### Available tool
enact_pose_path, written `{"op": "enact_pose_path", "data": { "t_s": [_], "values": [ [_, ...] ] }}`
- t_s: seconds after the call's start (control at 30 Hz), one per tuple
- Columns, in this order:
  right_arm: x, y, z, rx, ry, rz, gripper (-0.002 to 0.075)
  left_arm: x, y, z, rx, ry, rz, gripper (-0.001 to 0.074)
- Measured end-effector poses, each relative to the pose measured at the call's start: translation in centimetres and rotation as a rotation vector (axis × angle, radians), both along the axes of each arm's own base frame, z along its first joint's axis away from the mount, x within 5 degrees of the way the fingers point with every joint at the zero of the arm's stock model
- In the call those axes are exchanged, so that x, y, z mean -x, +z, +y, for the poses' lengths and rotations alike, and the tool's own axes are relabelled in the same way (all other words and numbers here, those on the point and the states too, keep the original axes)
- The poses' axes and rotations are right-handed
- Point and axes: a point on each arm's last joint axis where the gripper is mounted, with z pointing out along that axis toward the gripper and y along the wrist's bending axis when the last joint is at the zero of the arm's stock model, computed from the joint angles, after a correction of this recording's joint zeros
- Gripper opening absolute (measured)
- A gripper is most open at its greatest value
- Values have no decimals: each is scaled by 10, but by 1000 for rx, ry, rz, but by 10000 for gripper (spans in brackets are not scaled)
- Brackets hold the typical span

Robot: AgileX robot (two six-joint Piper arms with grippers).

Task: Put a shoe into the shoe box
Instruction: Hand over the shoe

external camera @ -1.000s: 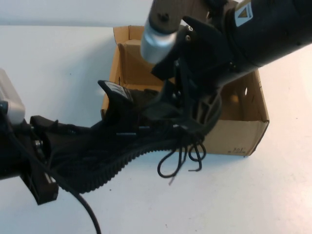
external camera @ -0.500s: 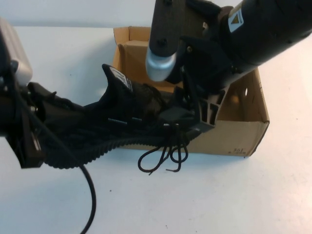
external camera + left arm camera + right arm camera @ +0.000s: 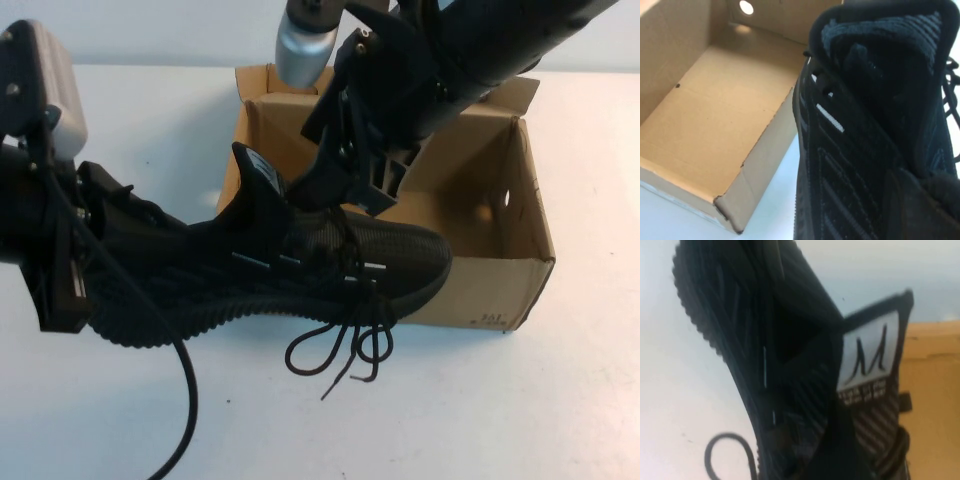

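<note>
Left of the right hand (image 3: 352, 185), the shoe (image 3: 300, 270) collar shows.

Bright even light, perhaps slight wrist-view blur.

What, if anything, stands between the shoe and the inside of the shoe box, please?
The box's near wall: the shoe hangs outside it, heel in the left claw, and must clear that wall. The right claw hovers above the laces. The shoe box is empty.
</note>
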Motion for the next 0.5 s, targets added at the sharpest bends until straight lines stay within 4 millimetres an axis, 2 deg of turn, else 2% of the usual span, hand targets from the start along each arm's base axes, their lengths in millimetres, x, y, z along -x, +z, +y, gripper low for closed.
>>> {"op": "enact_pose_path", "data": {
  "t_s": [0.5],
  "values": [
    [6,5,6,-98,35,73,449,1,2,0,-20,-28,-26,29]
  ]
}}
